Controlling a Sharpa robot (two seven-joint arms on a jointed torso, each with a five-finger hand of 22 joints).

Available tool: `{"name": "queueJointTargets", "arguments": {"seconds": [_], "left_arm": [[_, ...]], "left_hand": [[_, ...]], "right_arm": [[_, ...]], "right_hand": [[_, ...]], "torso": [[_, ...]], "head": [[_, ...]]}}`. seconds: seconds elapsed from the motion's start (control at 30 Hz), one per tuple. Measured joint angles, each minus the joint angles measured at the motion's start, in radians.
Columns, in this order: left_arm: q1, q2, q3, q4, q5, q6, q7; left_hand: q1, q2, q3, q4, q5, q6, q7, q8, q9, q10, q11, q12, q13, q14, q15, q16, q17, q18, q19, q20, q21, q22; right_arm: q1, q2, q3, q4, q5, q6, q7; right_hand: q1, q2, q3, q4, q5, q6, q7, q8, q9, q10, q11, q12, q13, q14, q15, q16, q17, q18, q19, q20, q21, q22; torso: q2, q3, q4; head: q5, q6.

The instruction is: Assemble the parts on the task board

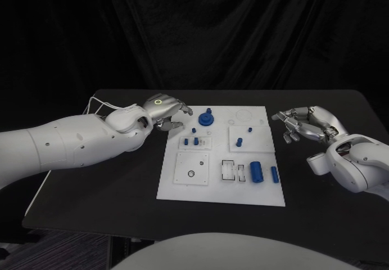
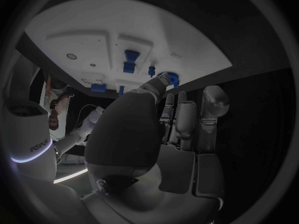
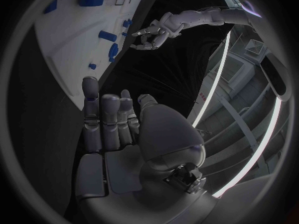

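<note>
Black table (image 1: 105, 185), task board (image 1: 211, 191) between hands

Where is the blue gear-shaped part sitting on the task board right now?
In the head view, the blue gear-shaped part stands near the far edge of the task board, toward the robot's left side, just beside the left hand hovering at that board edge.

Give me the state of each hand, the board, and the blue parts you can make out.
left hand: empty, fingers apart, beside the board's far left corner
right hand: empty, fingers apart, off the board's right edge
task board: flat on the table
blue gear: seated on the board
blue cylinder: lying on its side
</note>
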Motion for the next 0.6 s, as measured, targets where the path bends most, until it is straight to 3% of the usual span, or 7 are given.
{"name": "queueJointTargets", "arguments": {"seconds": [0.03, 0.2, 0.23, 0.27, 0.43, 0.53, 0.6], "left_arm": [[0.000, -0.016, 0.000, 0.020, 0.008, -0.021, 0.007], [0.000, -0.094, 0.000, 0.105, 0.082, -0.113, 0.057], [0.000, -0.106, 0.000, 0.119, 0.110, -0.122, 0.071], [0.000, -0.118, 0.000, 0.134, 0.144, -0.129, 0.089], [0.000, -0.180, 0.000, 0.210, 0.419, -0.126, 0.237], [0.000, -0.196, 0.000, 0.240, 0.589, -0.096, 0.330], [0.000, -0.205, 0.000, 0.259, 0.723, -0.058, 0.403]], "left_hand": [[0.000, 0.000, -0.008, -0.001, 0.000, 0.006, -0.011, 0.000, -0.005, -0.039, -0.006, 0.021, 0.013, -0.053, 0.000, -0.042, -0.068, 0.022, -0.052, 0.000, -0.082, 0.000], [-0.007, 0.008, -0.040, 0.009, 0.000, 0.000, -0.033, 0.000, -0.028, -0.171, -0.008, 0.137, 0.061, -0.273, 0.009, -0.202, -0.313, 0.060, -0.224, 0.011, -0.384, -0.021], [-0.003, 0.012, -0.044, 0.013, 0.000, 0.001, -0.029, 0.000, -0.030, -0.187, 0.000, 0.157, 0.066, -0.327, 0.017, -0.244, -0.364, 0.060, -0.246, 0.016, -0.420, -0.030], [0.005, 0.021, -0.045, 0.014, 0.005, 0.015, -0.002, 0.000, -0.030, -0.190, 0.012, 0.188, 0.072, -0.382, 0.032, -0.302, -0.410, 0.060, -0.271, 0.024, -0.455, -0.042], [-0.016, 0.074, -0.038, 0.051, 0.065, 0.043, 0.061, 0.000, -0.042, -0.246, 0.056, 0.264, 0.070, -0.520, 0.084, -0.456, -0.514, 0.059, -0.383, 0.061, -0.560, -0.065], [-0.029, 0.108, -0.044, 0.083, 0.097, 0.049, 0.066, 0.000, -0.051, -0.277, 0.080, 0.300, 0.044, -0.646, 0.139, -0.569, -0.588, 0.022, -0.497, 0.090, -0.662, -0.104], [-0.041, 0.146, -0.060, 0.115, 0.135, 0.063, 0.051, 0.000, -0.052, -0.287, 0.090, 0.316, 0.017, -0.746, 0.162, -0.668, -0.658, 0.012, -0.594, 0.100, -0.766, -0.173]], "right_arm": [[0.008, -0.001, 0.000, 0.002, -0.001, 0.000, -0.001], [0.068, 0.002, 0.002, 0.008, -0.019, 0.001, -0.019], [0.079, 0.006, 0.001, 0.008, -0.025, 0.002, -0.025], [0.090, 0.009, 0.001, 0.008, -0.031, 0.004, -0.031], [0.141, 0.038, 0.002, 0.009, -0.078, 0.030, -0.080], [0.157, 0.056, 0.002, -0.003, -0.117, 0.052, -0.106], [0.168, 0.075, 0.001, -0.020, -0.157, 0.072, -0.130]], "right_hand": [[0.007, -0.007, 0.006, -0.006, 0.000, 0.010, -0.002, 0.001, 0.000, -0.008, -0.001, -0.005, -0.006, -0.006, -0.001, -0.004, -0.005, 0.000, -0.005, 0.000, -0.006, -0.002], [0.041, -0.041, 0.036, -0.017, 0.000, 0.032, -0.007, 0.017, 0.012, -0.067, -0.005, -0.050, -0.068, -0.025, -0.004, -0.021, -0.031, 0.000, -0.019, -0.002, -0.031, -0.011], [0.045, -0.045, 0.041, -0.019, 0.000, 0.032, -0.007, 0.018, 0.013, -0.088, -0.004, -0.066, -0.091, -0.025, -0.004, -0.023, -0.034, 0.000, -0.019, -0.002, -0.033, -0.012], [0.054, -0.054, 0.052, -0.023, 0.000, 0.025, -0.002, 0.018, 0.014, -0.131, -0.002, -0.100, -0.136, -0.029, -0.001, -0.026, -0.040, 0.000, -0.020, -0.001, -0.038, -0.013], [0.096, -0.094, 0.097, -0.047, 0.000, 0.012, 0.002, 0.029, 0.021, -0.165, 0.002, -0.172, -0.203, -0.043, 0.003, -0.034, -0.052, 0.000, -0.023, 0.002, -0.048, -0.014], [0.158, -0.117, 0.139, -0.089, -0.031, 0.005, 0.010, 0.033, 0.025, -0.183, 0.006, -0.215, -0.237, 0.000, 0.002, 0.002, -0.001, 0.000, 0.019, -0.001, 0.011, 0.020], [0.189, -0.136, 0.181, -0.111, -0.107, -0.008, 0.016, 0.033, 0.025, -0.199, 0.012, -0.251, -0.265, 0.004, 0.003, 0.004, 0.000, 0.000, 0.026, 0.000, 0.015, 0.026]], "torso": [[0.000, 0.0000, 0.0000], [0.000, -0.0006, -0.0001], [0.000, -0.0006, -0.0001], [0.000, -0.0009, -0.0001], [0.000, -0.0019, 0.0004], [0.000, -0.0035, 0.0019], [0.000, -0.0056, 0.0033]], "head": [[-0.002, 0.000], [-0.008, 0.000], [-0.009, 0.000], [-0.010, 0.000], [-0.004, 0.000], [0.001, 0.000], [0.004, 0.000]]}}
